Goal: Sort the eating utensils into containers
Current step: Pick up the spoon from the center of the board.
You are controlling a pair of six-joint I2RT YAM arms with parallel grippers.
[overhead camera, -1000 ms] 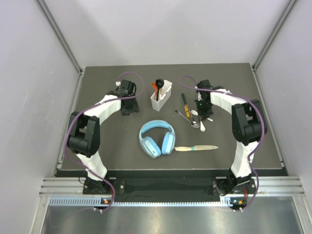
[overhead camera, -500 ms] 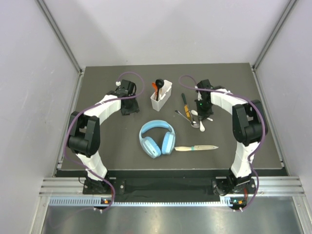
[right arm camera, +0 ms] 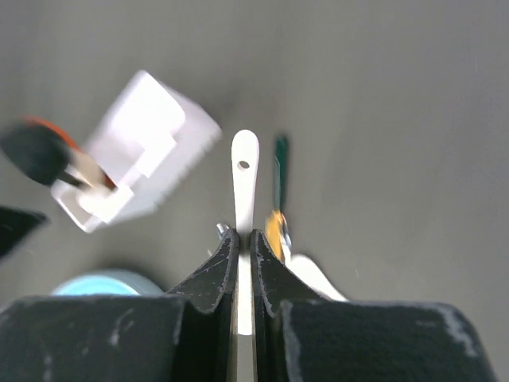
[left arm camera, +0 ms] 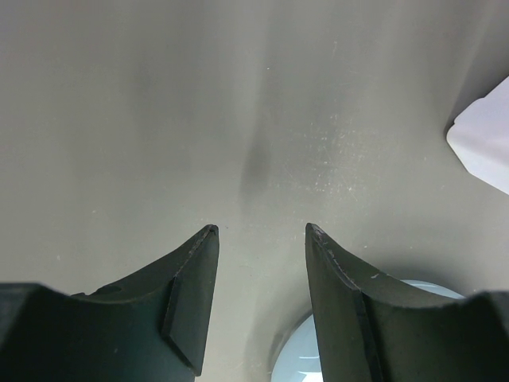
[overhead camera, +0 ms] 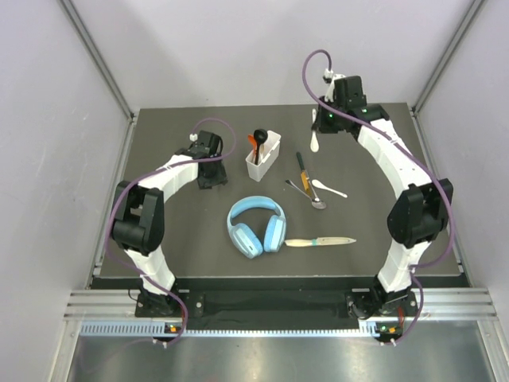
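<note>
One spoon (right arm camera: 245, 155) — gripped in right pincer (right arm camera: 245, 234).

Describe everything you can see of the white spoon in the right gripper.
The white spoon looks like smooth plastic: a slim flat handle, rounded end, small hole. The right gripper is shut on the handle; the bowl is visible below the fingers. It hangs in the air, right of the white caddy, touching only the fingers.
</note>
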